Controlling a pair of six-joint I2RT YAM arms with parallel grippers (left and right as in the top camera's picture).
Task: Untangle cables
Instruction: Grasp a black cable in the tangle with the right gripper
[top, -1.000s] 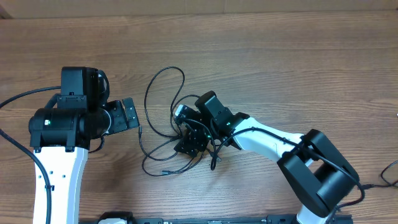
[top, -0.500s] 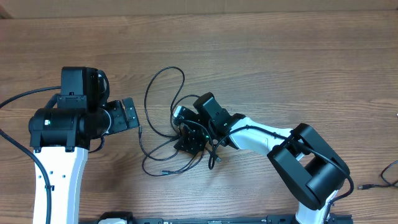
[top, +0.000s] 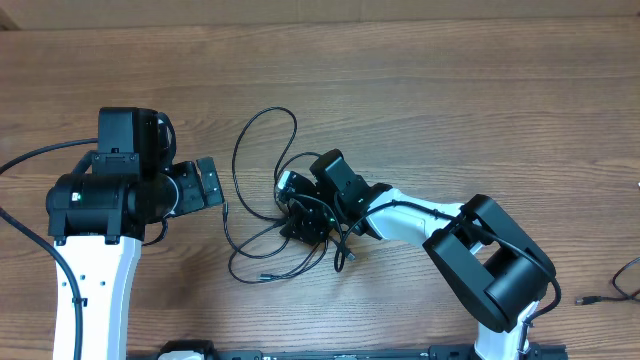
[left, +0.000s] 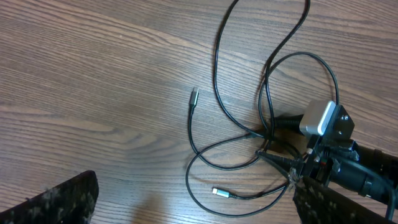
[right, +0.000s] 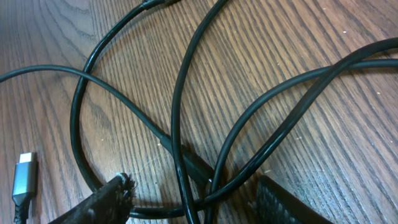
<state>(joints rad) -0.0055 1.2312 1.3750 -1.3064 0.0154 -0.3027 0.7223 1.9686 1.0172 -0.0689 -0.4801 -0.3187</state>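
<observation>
The cables (top: 283, 198) lie tangled as thin black loops on the wooden table between my two arms. One silver plug end (left: 194, 96) points away from the tangle and another (left: 221, 193) lies nearer. My right gripper (top: 305, 222) is down in the knot, and its fingers stand apart on either side of the crossing strands (right: 186, 155). Gaps still show beside both fingers of the right gripper (right: 199, 202). My left gripper (top: 208, 183) hovers left of the tangle, wide open with nothing in it. Below the left gripper (left: 199, 202) there is only table and a cable loop.
The table's far edge (top: 400, 22) runs along the top of the overhead view. My right arm (top: 430, 215) stretches in low from the lower right. A thicker robot wire (top: 30, 158) trails off to the left, and another plug end (right: 22, 175) lies at the left of the right wrist view.
My right gripper's fingers have drawn closer together around the knot, and its arm base has swung a little to the left. The left arm has not moved.
</observation>
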